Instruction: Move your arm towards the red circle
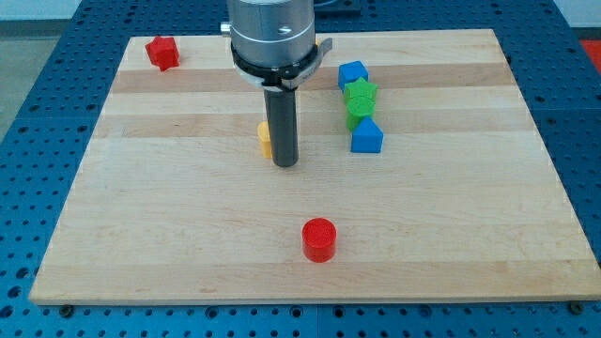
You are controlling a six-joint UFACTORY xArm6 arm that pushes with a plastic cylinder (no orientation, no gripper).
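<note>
The red circle [318, 238] is a short red cylinder on the wooden board [141, 216], near the view's bottom centre. My tip [285, 162] is the lower end of the dark rod, above and slightly left of the red circle, well apart from it. A yellow block [265, 139] sits right against the rod's left side, partly hidden by it; its shape cannot be made out.
A red block [162, 53] lies at the board's top left corner. To the rod's right stands a column of blocks: a blue cube [353, 74], a green star-like block [360, 93], a second green block [358, 114] and a blue block [366, 136].
</note>
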